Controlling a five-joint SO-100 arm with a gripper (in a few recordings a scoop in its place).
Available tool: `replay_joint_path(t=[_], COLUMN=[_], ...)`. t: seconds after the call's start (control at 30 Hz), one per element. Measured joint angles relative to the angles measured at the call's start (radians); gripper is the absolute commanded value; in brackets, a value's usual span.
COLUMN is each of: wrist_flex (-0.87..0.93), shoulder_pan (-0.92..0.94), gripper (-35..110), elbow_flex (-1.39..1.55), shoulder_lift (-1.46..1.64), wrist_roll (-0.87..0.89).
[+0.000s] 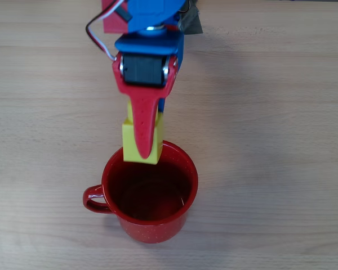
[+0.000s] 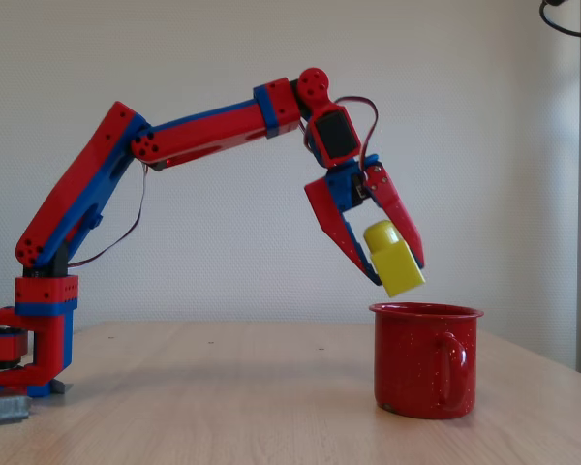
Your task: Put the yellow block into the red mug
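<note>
Arm (image 2: 174,145) reaches out over the table (image 2: 223,387), gripper (image 2: 399,273) angled down and clamped on the block (image 2: 393,260). Block hangs tilted just above the mug (image 2: 426,360) rim, not inside.

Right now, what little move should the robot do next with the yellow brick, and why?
Probably nudge forward a little before letting go. The jaws grip the small yellow plastic brick above the near rim of the glossy red enamel mug; in the overhead view it straddles that rim, so a drop here might clip the edge.
</note>
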Motion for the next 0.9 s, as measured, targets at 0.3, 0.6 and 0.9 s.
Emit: replay_joint_path(t=[0.3, 0.6, 0.9], wrist_flex=[-0.054, -0.057, -0.058], shoulder_pan=[0.0, -0.014, -0.014], gripper=[0, 0, 13], elbow_flex=[-0.173, -0.193, -0.193], shoulder_lift=[-0.156, -0.213, -0.225], wrist_roll=[0.0, 0.014, 0.014])
